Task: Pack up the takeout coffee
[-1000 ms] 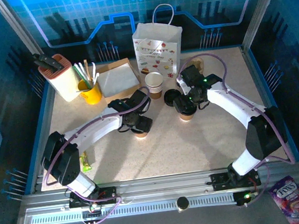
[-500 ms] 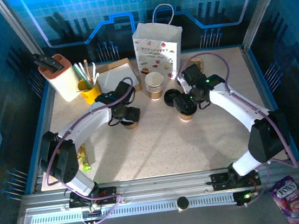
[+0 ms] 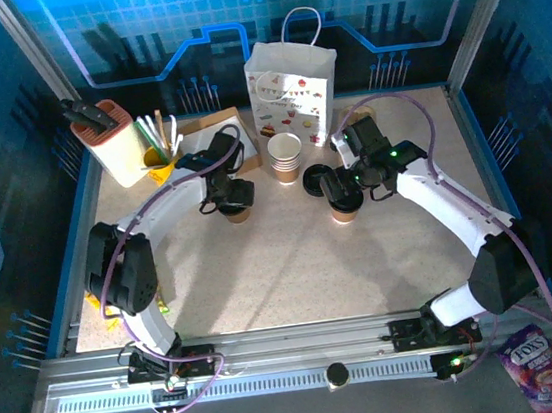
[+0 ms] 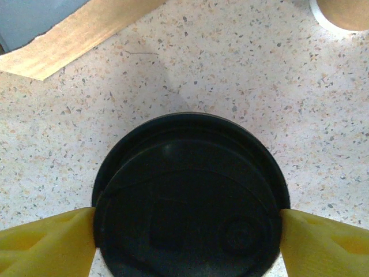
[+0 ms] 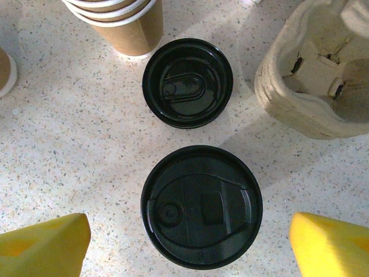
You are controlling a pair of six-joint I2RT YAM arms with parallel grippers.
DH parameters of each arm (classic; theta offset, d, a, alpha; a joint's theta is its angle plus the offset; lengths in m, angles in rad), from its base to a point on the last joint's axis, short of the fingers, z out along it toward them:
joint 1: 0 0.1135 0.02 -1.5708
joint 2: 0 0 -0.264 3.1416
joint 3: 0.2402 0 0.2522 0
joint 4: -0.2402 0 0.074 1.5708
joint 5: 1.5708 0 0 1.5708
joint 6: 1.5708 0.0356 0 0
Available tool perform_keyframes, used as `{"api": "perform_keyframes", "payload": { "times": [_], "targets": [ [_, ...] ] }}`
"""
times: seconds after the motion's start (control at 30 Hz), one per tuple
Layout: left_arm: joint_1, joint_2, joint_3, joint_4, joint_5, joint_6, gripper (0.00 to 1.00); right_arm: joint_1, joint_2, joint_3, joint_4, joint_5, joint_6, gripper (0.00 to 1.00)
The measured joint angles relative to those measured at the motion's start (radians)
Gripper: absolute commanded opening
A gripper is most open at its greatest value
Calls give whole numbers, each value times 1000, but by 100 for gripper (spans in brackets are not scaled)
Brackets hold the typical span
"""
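Left gripper (image 4: 187, 234): yellow fingers (image 4: 46, 242) press against opposite sides of a black lid; jaws pinch the left lidded coffee cup (image 4: 190, 199).
Left lidded coffee cup, location: upright on the speckled table (image 3: 293, 265), just in front of the cardboard tray (image 3: 213, 144) and left of the stack of open paper cups (image 3: 286, 155); the overhead view shows its tan side below the gripper (image 3: 238, 213).
Right gripper (image 5: 190, 234): jaws spread wide; yellow fingers (image 5: 328, 242) stand well clear of the lid on both sides, touching nothing.
Right lidded coffee cup (image 5: 202, 205): upright on the table, directly below the right gripper and centred between its fingers; near the table's middle in the overhead view (image 3: 344, 210).
Loose black lid (image 5: 187, 82): flat on the table, just beyond the right lidded coffee cup, apart from it.
Stack of open paper cups, wrist view (image 5: 115, 17): nested, white rims, tan walls, just beside the loose black lid.
Moulded-pulp cup carrier (image 5: 311, 69): beige, near the loose black lid on its right; the visible wells hold no cup.
White printed paper bag (image 3: 292, 89): upright with handles raised, behind the stack of open paper cups.
Cardboard tray, wrist view (image 4: 75, 34): its brown edge lies beyond the left lidded coffee cup, not touching it.
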Motion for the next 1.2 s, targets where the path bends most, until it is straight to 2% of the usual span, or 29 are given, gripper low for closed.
{"api": "perform_keyframes", "payload": {
  "times": [0.33,0.53,0.7,0.8,0.93,1.1,1.2],
  "targets": [
    [0,23,33,-12,1,6,93,0,4,0,0,-8,3,90],
    [0,20,89,-17,13,4,96,0,14,37,4,-22,3,90],
    [0,-71,89,9,45,4,98,-8,18,131,54,-27,-10,92],
    [0,-217,36,79,93,-1,100,-55,39,212,117,-83,-19,92],
    [0,-381,11,150,154,-4,100,-135,119,343,219,-203,-32,80],
    [0,-373,61,152,194,-4,100,-168,240,448,334,-329,-85,74],
    [0,-348,65,132,226,-5,100,-170,317,516,351,-362,-126,71]
  ]
}}
